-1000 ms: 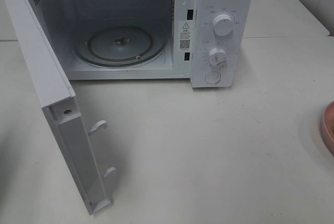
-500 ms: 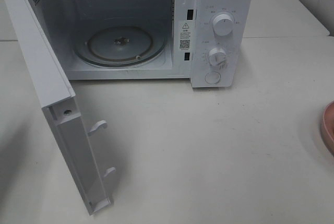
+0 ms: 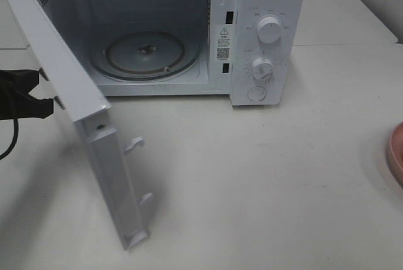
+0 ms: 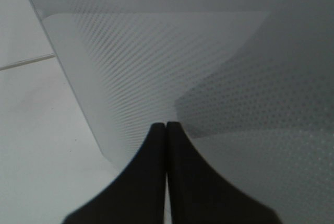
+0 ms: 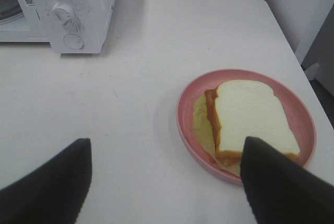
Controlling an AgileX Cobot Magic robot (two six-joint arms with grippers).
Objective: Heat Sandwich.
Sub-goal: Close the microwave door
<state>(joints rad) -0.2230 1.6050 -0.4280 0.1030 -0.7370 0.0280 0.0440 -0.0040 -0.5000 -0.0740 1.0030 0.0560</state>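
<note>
The left pincer (image 4: 166, 126) was fully closed, empty, tips against the outer face of the open microwave door (image 3: 63, 81). The right pincer (image 5: 166, 153) stood wide, holding nothing, above the worktop (image 5: 130, 104) beside the sandwich (image 5: 250, 122), which lay on the pink plate (image 5: 297, 109).

Your sandwich (image 5: 254, 119) lies flat on the round pink plate (image 5: 245, 125), shown only in the right wrist view. You see a thick white bread slice on top with a tan-brown crust, a reddish-pink layer of ham showing along its edge, and pale green lettuce spreading out beneath toward the plate's 9 o'clock side. It fills most of the plate, whose rim stays clear around it.
</note>
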